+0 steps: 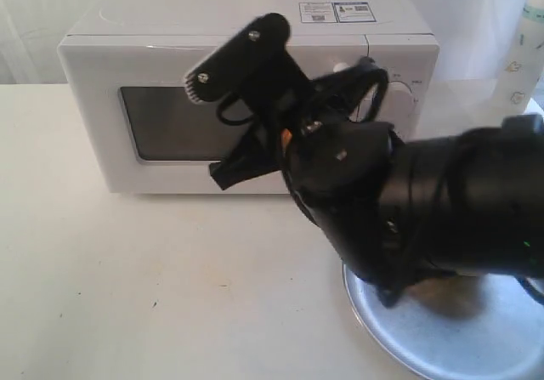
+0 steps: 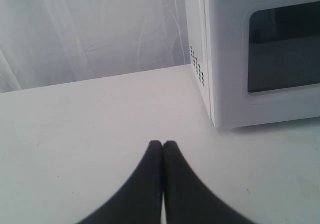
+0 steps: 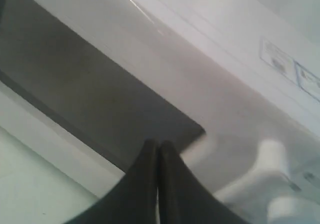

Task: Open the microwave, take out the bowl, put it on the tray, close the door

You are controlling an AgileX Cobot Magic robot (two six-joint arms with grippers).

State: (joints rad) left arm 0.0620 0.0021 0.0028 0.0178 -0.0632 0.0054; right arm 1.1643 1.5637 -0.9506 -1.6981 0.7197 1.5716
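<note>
A white desk (image 1: 127, 269) fills the exterior frame's lower left; the tray (image 1: 450, 346) lies at lower right. The left gripper (image 2: 162, 144) and right gripper (image 3: 157, 144) both have jaws pressed together, the right close before the door (image 1: 89, 125). At upper centre stands the microwave (image 1: 170, 23), door shut.

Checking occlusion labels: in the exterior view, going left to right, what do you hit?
Order: door window → right gripper → knob → bottle at the right edge. The tray is left out because it spans below the arm and overlaps the knob and bottle sideways.
</note>
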